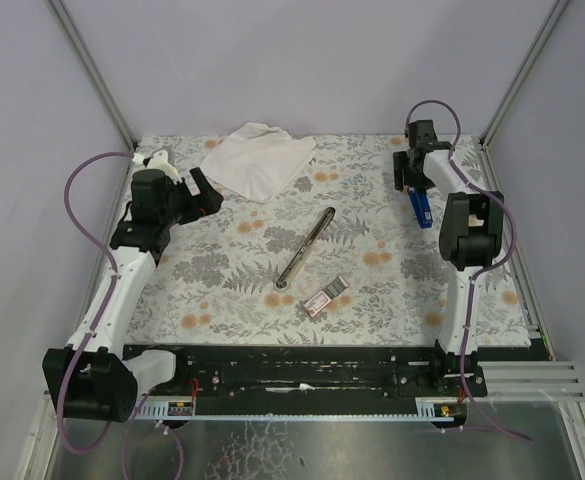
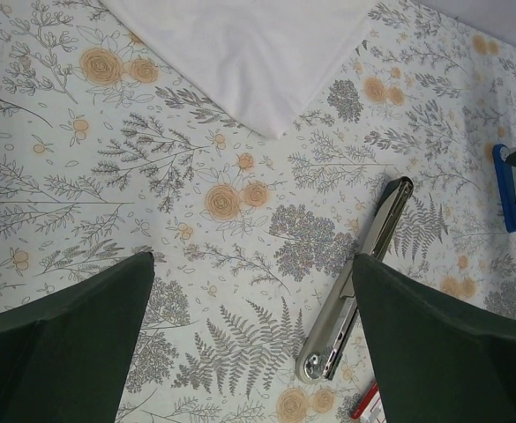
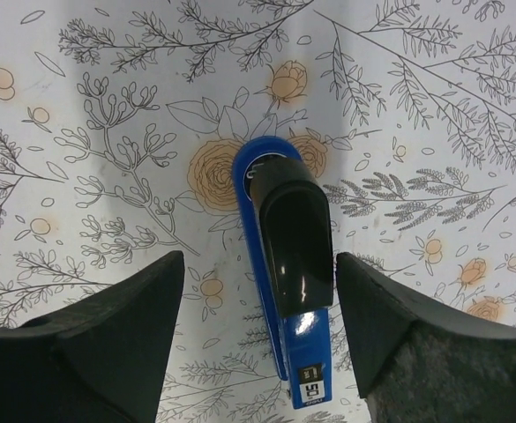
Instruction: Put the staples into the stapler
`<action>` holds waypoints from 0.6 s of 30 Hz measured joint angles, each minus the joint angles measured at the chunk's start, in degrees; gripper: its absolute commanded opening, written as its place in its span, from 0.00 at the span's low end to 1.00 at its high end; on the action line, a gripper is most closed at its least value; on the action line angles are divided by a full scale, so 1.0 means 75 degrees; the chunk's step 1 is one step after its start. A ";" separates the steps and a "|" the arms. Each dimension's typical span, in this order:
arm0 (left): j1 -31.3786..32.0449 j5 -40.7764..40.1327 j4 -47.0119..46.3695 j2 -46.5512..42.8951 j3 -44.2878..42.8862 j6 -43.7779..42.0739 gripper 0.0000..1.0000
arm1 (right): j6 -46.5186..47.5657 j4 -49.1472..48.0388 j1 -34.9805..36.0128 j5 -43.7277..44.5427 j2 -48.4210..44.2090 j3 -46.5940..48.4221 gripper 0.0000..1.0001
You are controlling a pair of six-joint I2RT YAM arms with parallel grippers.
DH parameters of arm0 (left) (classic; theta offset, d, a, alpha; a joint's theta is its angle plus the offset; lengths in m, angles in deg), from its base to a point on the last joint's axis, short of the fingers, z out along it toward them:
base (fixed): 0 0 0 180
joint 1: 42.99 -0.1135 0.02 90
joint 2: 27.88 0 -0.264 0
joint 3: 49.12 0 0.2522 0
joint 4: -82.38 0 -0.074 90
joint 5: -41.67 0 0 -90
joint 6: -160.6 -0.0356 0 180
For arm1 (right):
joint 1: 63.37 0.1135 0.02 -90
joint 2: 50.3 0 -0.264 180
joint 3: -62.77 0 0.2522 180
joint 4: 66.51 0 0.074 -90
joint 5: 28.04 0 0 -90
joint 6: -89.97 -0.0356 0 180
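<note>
A blue stapler with a black top lies flat at the far right of the table. My right gripper hangs over it, open, one finger on each side with a gap to both. A long silvery metal stapler lies slanted in the middle. The staples are in a small box with a pink-red and white label just in front of it; only its corner shows in the left wrist view. My left gripper is open and empty, above the cloth-side of the silvery stapler.
A crumpled white cloth lies at the back centre, its corner ahead of the left gripper. Grey walls and metal rails enclose the flowered table top on three sides.
</note>
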 measured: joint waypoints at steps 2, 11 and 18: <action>-0.0035 -0.0003 -0.0003 0.0000 0.0000 0.0000 0.93 | 0.0070 0.0090 -0.0017 -0.0017 0.0111 0.0146 0.66; -0.0093 0.0003 -0.0003 0.0000 0.0085 0.0003 0.93 | 0.0356 0.0329 -0.0108 -0.0119 0.0353 0.0350 0.38; -0.0093 0.0090 -0.0020 0.0000 0.0099 0.0006 0.93 | 0.0493 0.0318 -0.0169 -0.0332 0.0353 0.0347 0.01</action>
